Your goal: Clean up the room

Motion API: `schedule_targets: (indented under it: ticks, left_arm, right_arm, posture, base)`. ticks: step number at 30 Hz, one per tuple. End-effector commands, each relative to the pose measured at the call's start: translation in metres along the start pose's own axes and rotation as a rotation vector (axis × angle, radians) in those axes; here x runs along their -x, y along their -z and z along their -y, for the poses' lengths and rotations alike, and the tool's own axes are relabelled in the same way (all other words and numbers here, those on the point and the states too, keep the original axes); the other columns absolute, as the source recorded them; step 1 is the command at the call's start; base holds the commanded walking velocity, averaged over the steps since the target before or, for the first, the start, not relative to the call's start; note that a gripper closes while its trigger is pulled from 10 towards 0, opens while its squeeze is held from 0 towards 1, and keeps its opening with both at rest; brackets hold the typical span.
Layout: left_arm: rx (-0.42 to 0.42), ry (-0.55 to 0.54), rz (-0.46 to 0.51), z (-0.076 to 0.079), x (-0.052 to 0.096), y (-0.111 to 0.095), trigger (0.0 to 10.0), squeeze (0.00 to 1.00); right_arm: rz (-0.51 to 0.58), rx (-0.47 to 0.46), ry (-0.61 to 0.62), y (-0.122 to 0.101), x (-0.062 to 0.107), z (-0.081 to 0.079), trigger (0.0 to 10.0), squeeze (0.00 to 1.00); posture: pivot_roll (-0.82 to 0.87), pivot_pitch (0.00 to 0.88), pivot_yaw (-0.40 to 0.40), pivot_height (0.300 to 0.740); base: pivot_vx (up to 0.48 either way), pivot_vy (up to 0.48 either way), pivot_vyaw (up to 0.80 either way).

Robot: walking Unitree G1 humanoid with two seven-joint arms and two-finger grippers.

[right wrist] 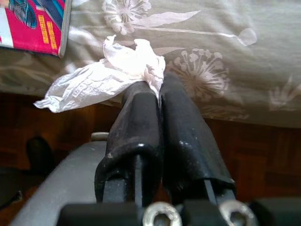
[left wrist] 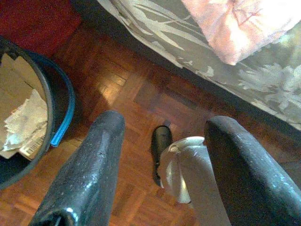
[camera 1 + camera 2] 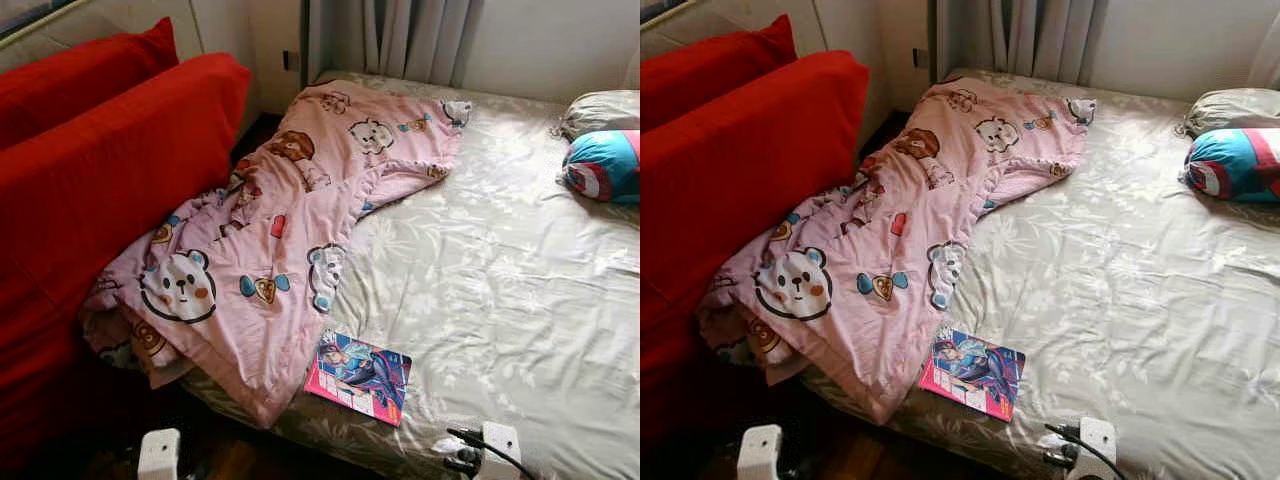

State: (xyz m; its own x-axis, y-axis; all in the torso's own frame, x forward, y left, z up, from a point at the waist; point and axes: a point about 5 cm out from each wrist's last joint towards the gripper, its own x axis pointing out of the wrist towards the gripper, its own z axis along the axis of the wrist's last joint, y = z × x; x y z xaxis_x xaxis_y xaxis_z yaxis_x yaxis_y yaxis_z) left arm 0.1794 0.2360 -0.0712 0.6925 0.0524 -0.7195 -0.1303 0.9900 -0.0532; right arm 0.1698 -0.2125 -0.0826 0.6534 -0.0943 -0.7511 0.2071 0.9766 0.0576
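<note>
Right gripper [image 1: 155, 89] is pinched tight on a crumpled white tissue [image 1: 101, 77], fingers closed together with the paper bunched at the tips and most of it hanging loose to one side. It hangs low at the bed's edge, over the wood floor [image 2: 136, 94], with the magazine [image 3: 358, 376] lying near on the grey floral sheet [image 3: 500, 300]. Left gripper [image 2: 164, 136] hangs low with its fingers spread wide, holding nothing. A dark bin [image 2: 28, 113] with a black rim, already holding paper scraps, stands on the floor close to it, beside the bed.

Step in hand looks like: carry tissue to bin. To do it well, keep the pinch firm since only a corner is held, bring the gripper right over the bin opening, and let go only once the loose tail is inside the rim. Pink cartoon blanket [image 3: 270, 240] is rumpled on the bed against the red cushions [image 3: 100, 170]; not yet tidied.
</note>
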Motion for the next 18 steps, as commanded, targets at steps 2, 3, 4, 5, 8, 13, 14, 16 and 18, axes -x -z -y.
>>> schedule_targets:
  ticks: [2,3,4,5,8,13,14,16,18]
  left_arm:
    - [0.004,-0.016,-0.062,-0.006,0.007,0.019,10.0,0.00]
    - [0.002,-0.015,-0.064,-0.006,0.007,0.019,10.0,0.00]
    - [0.002,-0.015,-0.064,-0.006,0.007,0.019,10.0,0.00]
    - [0.003,-0.010,-0.060,-0.005,0.006,0.018,10.0,0.00]
    - [0.005,-0.004,-0.051,-0.004,0.006,0.017,10.0,0.00]
    - [-0.003,-0.008,-0.047,-0.004,0.006,0.016,10.0,0.00]
    - [-0.005,-0.010,-0.048,-0.004,0.006,0.016,10.0,0.00]
    - [-0.005,-0.010,-0.049,-0.004,0.006,0.017,10.0,0.00]
    - [0.000,-0.011,-0.048,-0.004,0.006,0.017,10.0,0.00]
  right_arm:
    - [-0.003,-0.005,0.000,0.001,0.001,0.003,10.0,0.00]
    - [-0.006,-0.004,0.002,0.002,0.001,0.004,10.0,0.00]
    - [-0.006,-0.004,0.002,0.002,0.001,0.004,10.0,0.00]
    - [-0.006,0.004,-0.003,0.002,0.001,0.003,10.0,0.00]
    - [0.004,0.020,-0.010,-0.006,-0.001,0.007,10.0,0.00]
    - [0.011,0.020,-0.001,-0.014,-0.001,0.019,10.0,0.00]
    - [0.011,0.020,0.000,-0.015,-0.001,0.020,10.0,0.00]
    - [0.011,0.020,0.001,-0.015,-0.001,0.021,10.0,0.00]
    - [0.011,0.022,-0.001,-0.015,-0.001,0.020,10.0,0.00]
  posture:
    - [0.07,0.172,-0.032,0.740]
    - [0.07,0.171,-0.033,0.740]
    - [0.07,0.171,-0.033,0.740]
    - [0.07,0.168,-0.034,0.740]
    - [0.07,0.168,-0.033,0.740]
    - [0.07,0.157,-0.031,0.740]
    - [0.07,0.157,-0.031,0.740]
    - [0.07,0.153,-0.031,0.740]
    - [0.07,0.148,-0.031,0.740]
  base:
    - [0.000,0.000,0.80]
    - [0.000,0.000,0.80]
    - [0.000,0.000,0.80]
    - [0.000,0.000,0.80]
    - [0.000,0.000,0.80]
    - [0.000,0.000,0.80]
    - [0.000,0.000,0.80]
    - [0.000,0.000,0.80]
    - [0.000,0.000,0.80]
